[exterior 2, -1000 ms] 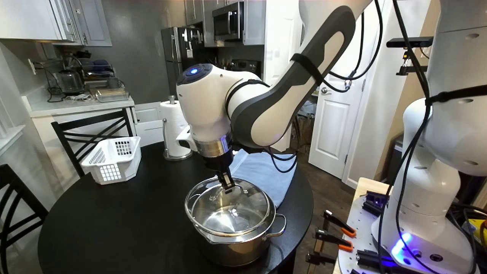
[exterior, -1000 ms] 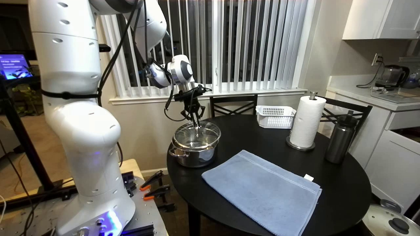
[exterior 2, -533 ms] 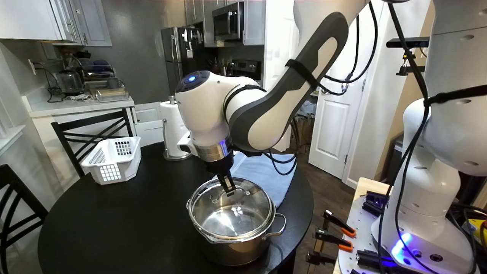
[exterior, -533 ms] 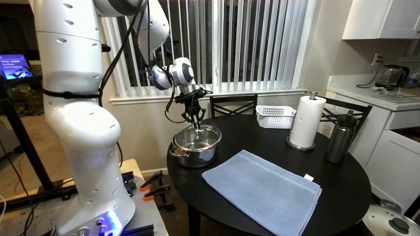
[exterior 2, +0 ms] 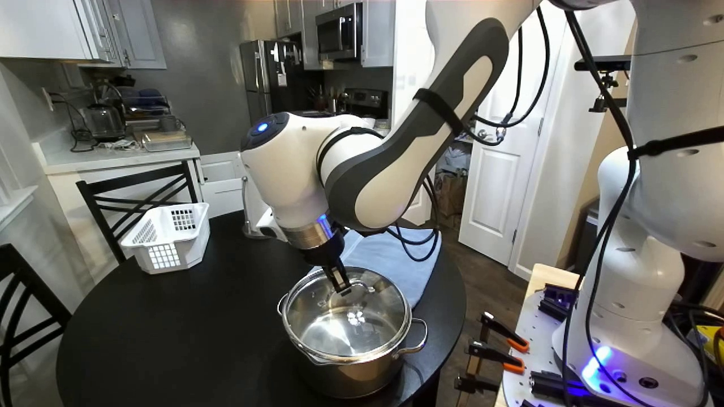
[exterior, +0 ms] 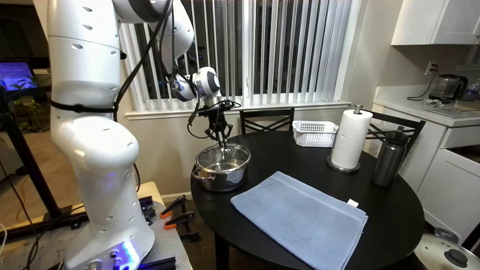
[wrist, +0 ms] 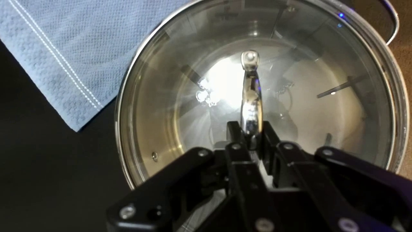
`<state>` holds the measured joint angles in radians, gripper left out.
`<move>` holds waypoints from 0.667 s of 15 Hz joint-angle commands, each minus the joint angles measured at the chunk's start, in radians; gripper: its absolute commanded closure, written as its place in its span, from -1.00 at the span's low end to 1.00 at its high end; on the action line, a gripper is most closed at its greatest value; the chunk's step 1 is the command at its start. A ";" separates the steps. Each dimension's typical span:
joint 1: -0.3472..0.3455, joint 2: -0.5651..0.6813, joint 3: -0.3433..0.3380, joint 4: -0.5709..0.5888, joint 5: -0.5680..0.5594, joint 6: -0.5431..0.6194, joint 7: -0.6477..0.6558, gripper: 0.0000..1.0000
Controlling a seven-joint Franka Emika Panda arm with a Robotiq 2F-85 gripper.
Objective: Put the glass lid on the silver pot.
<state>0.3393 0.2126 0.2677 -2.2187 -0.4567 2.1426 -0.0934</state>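
Note:
The glass lid (exterior 2: 345, 333) is round and clear with a metal rim and an arched metal handle (wrist: 251, 96). It lies over the mouth of the silver pot (exterior 2: 362, 377), nearly level, with its rim at the pot's rim. Whether it rests fully all round I cannot tell. The pot stands at the near edge of the black table and also shows in an exterior view (exterior: 229, 182). My gripper (wrist: 251, 137) is shut on the lid's handle, one finger on each side. It shows above the lid in both exterior views (exterior: 222, 144) (exterior 2: 342, 289).
A blue cloth (exterior: 300, 217) lies beside the pot. A paper towel roll (exterior: 351, 140), a dark bottle (exterior: 390, 159) and a white basket (exterior 2: 169, 237) stand farther off on the round table (exterior 2: 169, 333). Chairs stand behind it. Clamps (exterior 2: 498, 356) sit on the robot's base.
The lid has gone from slightly raised, tilted and off-centre to nearly level and more centred on the pot's rim. The gripper has moved with it, still holding the handle.

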 commanded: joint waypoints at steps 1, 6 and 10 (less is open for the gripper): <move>0.011 0.011 0.013 0.024 0.010 -0.068 -0.005 0.91; 0.008 0.034 0.014 0.061 0.018 -0.102 -0.011 0.91; 0.008 0.044 0.014 0.096 0.029 -0.133 -0.009 0.91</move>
<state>0.3467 0.2524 0.2780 -2.1621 -0.4488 2.0577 -0.0934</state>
